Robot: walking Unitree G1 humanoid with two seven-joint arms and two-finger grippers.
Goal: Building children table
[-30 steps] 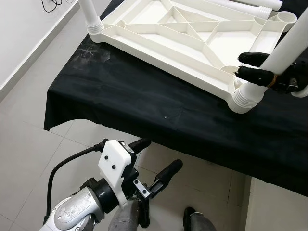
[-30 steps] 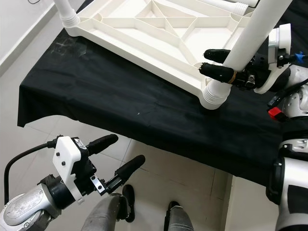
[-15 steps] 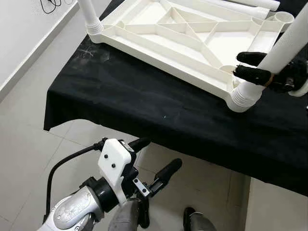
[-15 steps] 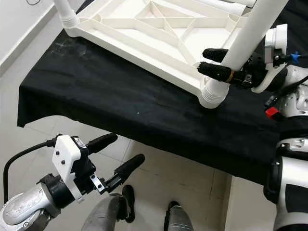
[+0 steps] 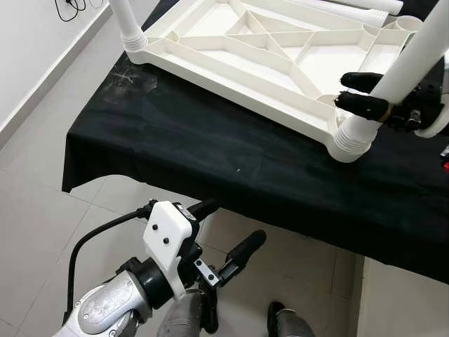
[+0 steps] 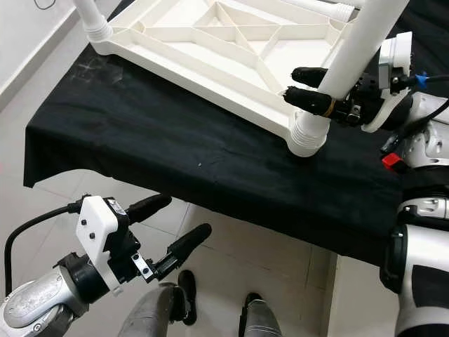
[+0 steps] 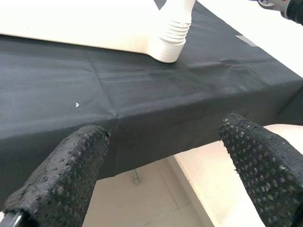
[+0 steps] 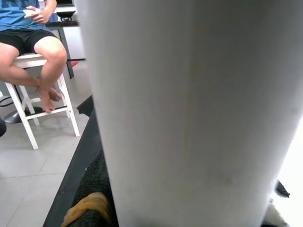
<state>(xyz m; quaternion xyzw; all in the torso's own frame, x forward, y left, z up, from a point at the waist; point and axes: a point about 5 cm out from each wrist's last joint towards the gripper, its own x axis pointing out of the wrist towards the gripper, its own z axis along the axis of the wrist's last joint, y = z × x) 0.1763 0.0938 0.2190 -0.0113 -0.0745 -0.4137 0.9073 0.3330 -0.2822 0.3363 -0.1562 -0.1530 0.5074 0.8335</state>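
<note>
A white plastic table top (image 5: 259, 53) lies upside down on a black-clothed table (image 5: 210, 140). One white leg (image 5: 128, 21) stands at its near left corner. Another leg (image 6: 358, 42) stands tilted in the near right corner, its ribbed collar (image 6: 307, 133) against the top. My right gripper (image 6: 316, 88) is shut on this leg just above the collar; the leg (image 8: 189, 113) sits close before the right wrist camera. My left gripper (image 5: 224, 232) hangs open in front of the table's front edge, holding nothing, its fingertips (image 7: 61, 175) apart before the cloth.
More white legs (image 5: 351, 8) lie beyond the top at the back. An open round socket (image 5: 407, 24) sits at the far right corner. Tiled floor (image 5: 42, 175) lies in front and to the left. A person sits on a white stool (image 8: 38, 52) beyond the table.
My right gripper and the held leg have shifted slightly left and toward the top. The left arm has stayed where it was.
</note>
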